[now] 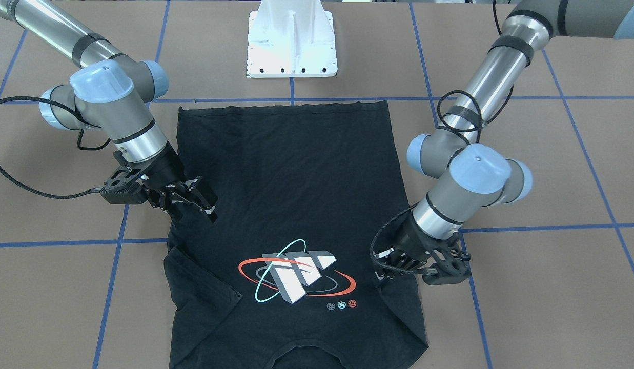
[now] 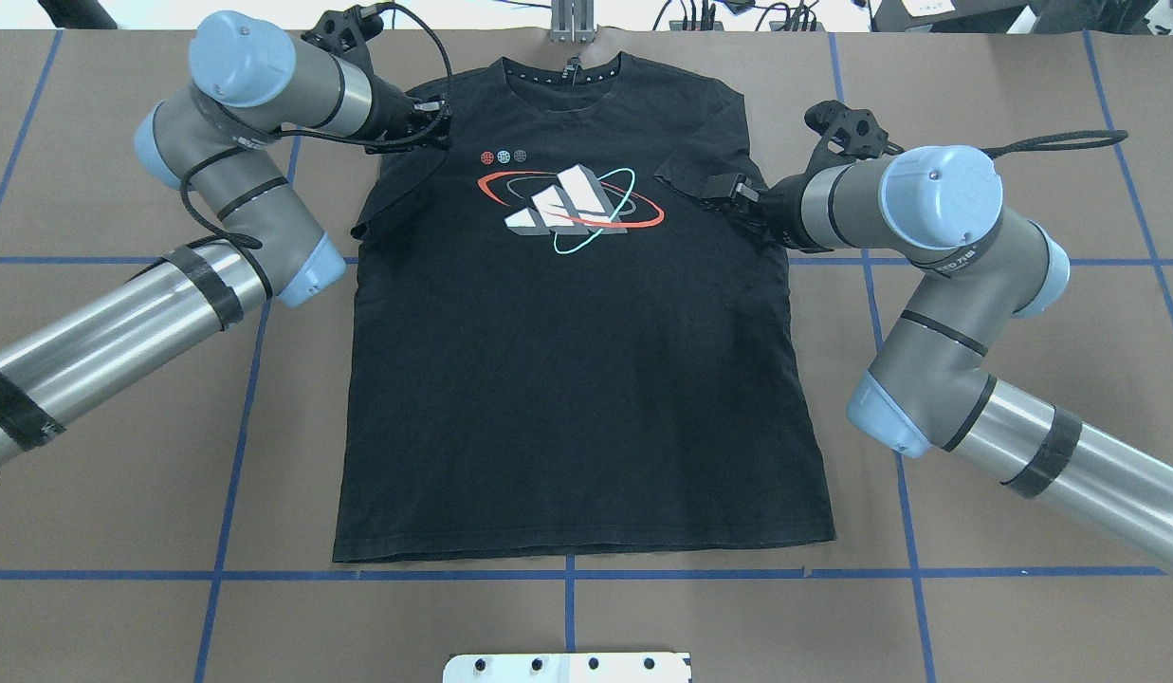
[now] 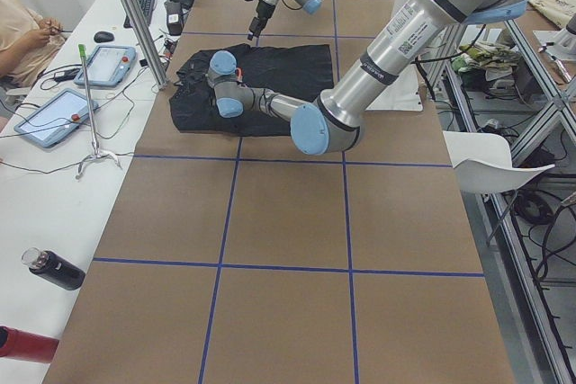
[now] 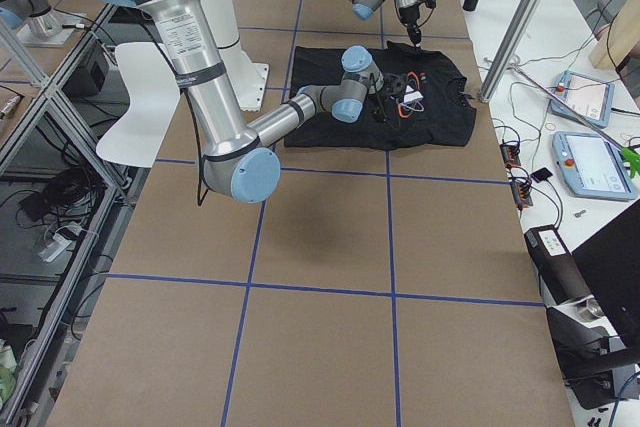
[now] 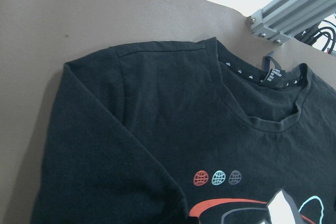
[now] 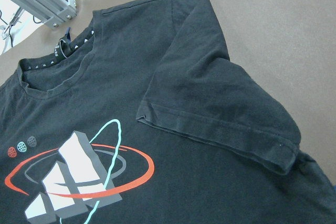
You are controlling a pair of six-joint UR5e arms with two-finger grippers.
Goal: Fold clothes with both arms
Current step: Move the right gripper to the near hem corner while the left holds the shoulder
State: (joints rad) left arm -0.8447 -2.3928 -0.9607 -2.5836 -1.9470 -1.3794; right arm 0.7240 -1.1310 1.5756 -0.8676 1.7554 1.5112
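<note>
T-shirt [image 2: 577,379] is lying flat, print-up, mid-desk [image 2: 1022,104], sleeves turned inward, with the right pincer [image 1: 206,197] hovering spread at the front view's left shirt edge and the left pincer [image 1: 391,266] unreadable opposite; both should be pinching matching points and lifting evenly.

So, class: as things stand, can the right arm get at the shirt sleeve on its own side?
Probably yes. Its tool is close by that sleeve, which lies folded in on the shirt, with nothing between them.
</note>
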